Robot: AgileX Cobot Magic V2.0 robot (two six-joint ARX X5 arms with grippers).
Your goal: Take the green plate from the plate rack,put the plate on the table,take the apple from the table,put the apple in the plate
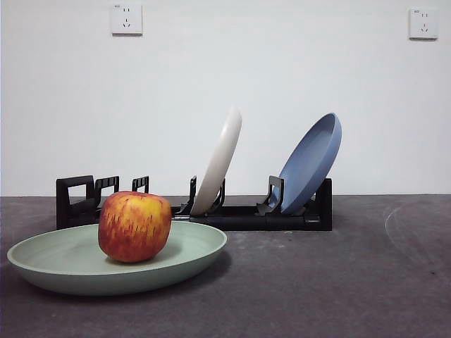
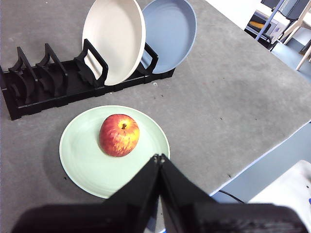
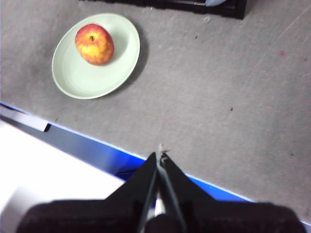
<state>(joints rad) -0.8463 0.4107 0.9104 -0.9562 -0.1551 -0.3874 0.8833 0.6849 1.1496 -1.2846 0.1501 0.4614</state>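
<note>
Currently: mottled grey matte desk [image 1: 338,282], white wall [image 1: 282,84]; round streaked apple [image 1: 134,226] on shallow sage plate [image 1: 49,260]; both tools [image 2: 158,157] [image 3: 159,154] pressed together.

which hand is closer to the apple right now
Left. The left hand hangs shut high above the table, nearer the apple. The right hand, also shut, sits far back over the table edge.
</note>
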